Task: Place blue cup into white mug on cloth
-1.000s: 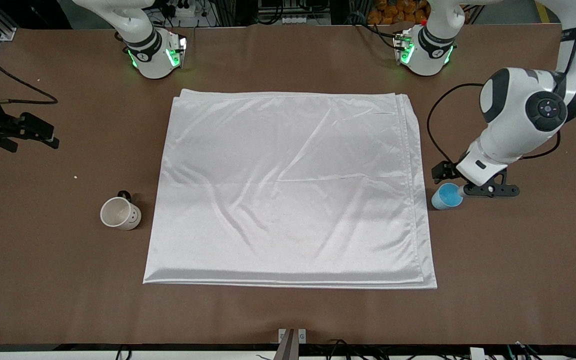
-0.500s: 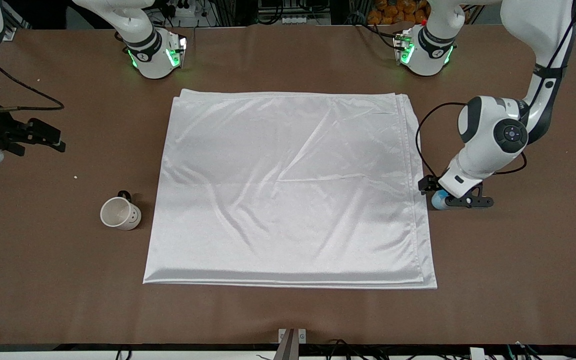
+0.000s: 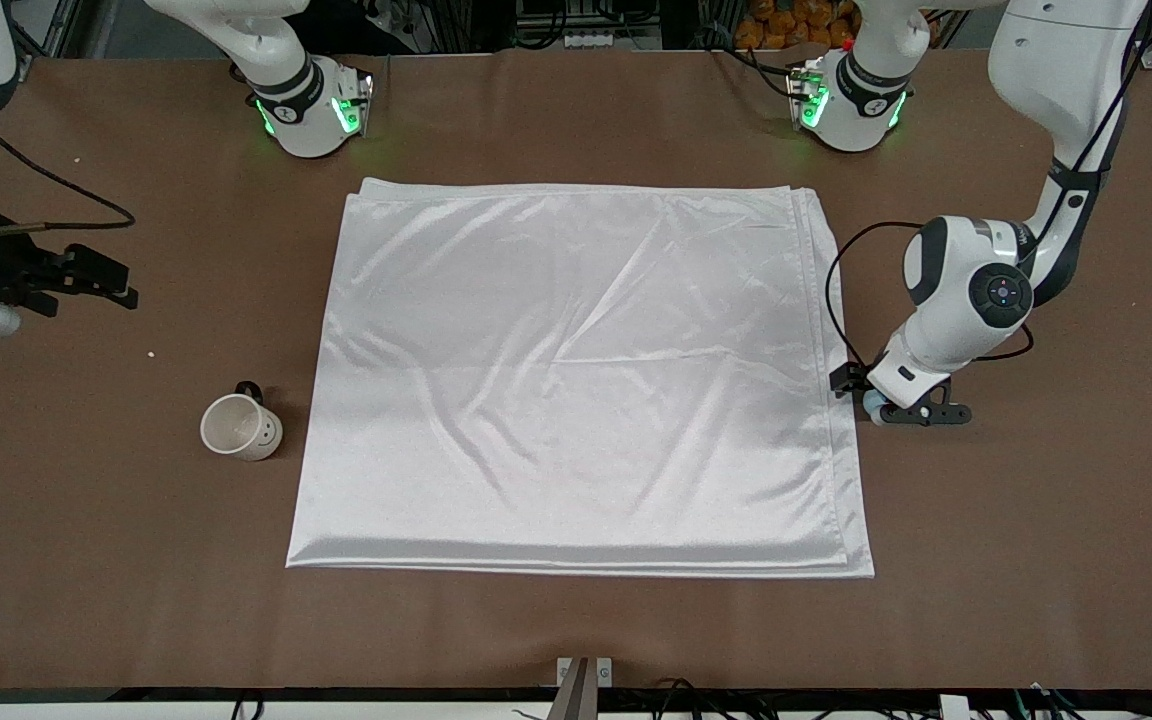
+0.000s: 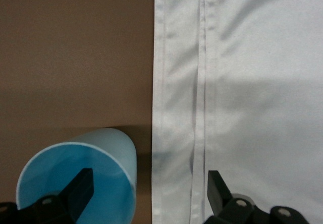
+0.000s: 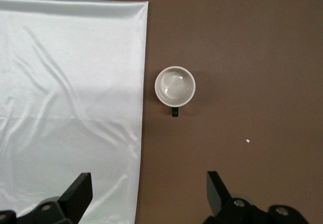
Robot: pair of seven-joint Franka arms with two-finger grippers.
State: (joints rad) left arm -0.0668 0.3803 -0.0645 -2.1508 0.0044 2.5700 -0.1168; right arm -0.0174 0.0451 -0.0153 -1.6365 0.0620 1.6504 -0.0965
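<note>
The blue cup (image 3: 872,404) stands upright on the bare table beside the cloth's (image 3: 576,370) edge, toward the left arm's end, mostly hidden under my left gripper (image 3: 889,397). In the left wrist view the left gripper (image 4: 149,191) is open, with one finger inside the blue cup (image 4: 108,153) and the other over the cloth's edge (image 4: 227,82). The white mug (image 3: 241,428) stands upright on the bare table beside the cloth, toward the right arm's end. My right gripper (image 3: 61,285) is open and empty in the air over bare table; its wrist view shows the mug (image 5: 174,87) and the cloth (image 5: 65,82) below.
The brown table (image 3: 576,630) surrounds the cloth. The arm bases (image 3: 311,110) stand along the table's edge farthest from the front camera. A small white speck (image 3: 151,354) lies on the table near the mug.
My left gripper has come down and toward the cloth onto the blue cup, which is now mostly covered. My right gripper has shifted slightly. Mug and cloth have not moved.
</note>
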